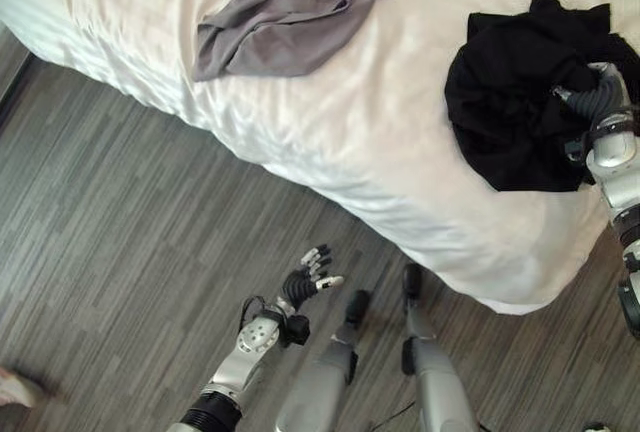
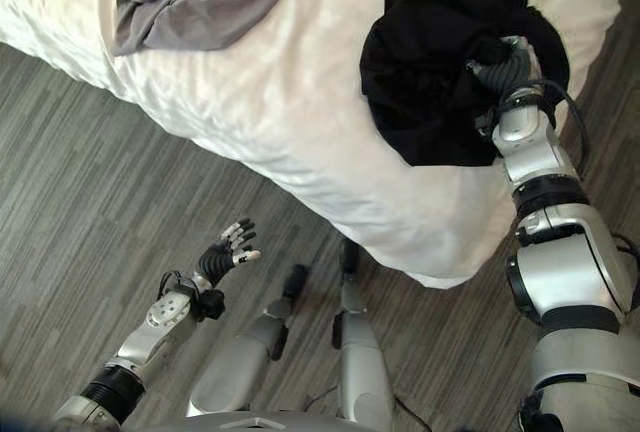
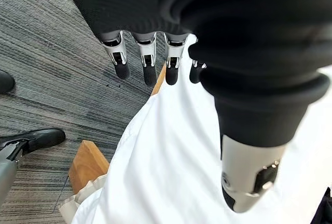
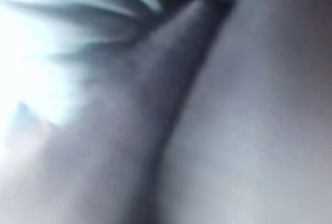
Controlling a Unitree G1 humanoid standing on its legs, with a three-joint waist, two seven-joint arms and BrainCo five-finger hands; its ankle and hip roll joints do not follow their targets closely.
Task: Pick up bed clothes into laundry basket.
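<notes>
Here the right hand [image 2: 500, 67] is buried in the black garment [image 2: 430, 82], which lies bunched near the corner of the bed [image 2: 300, 112]; only the ribbed wrist cover shows above the cloth, and the right wrist view gives nothing but folds pressed close, so I cannot tell whether the fingers have closed on anything. The grey garment [image 1: 290, 17] lies spread further up the bed, well apart from the black one, untouched. The left hand [image 1: 310, 277] hangs over the floor [image 1: 120, 212] just off the bed's edge, fingers straight and relaxed, holding nothing. No basket is to be seen from here. The step in hand, as I judge it, is taking hold of the black garment, and doing it well likely means gathering a thick fold rather than a thin edge: a loose heap like this tends to slide and trail, so a pinch on one layer may leave most of it dragging across the sheet or pull the sheet up with it. It would be wise to close the fingers deep in the bunch, then lift straight up until the cloth hangs clear of the bed before swinging away. The free left hand could come in under the hanging part to keep it from catching the bed's corner. The grey garment can wait its turn.
</notes>
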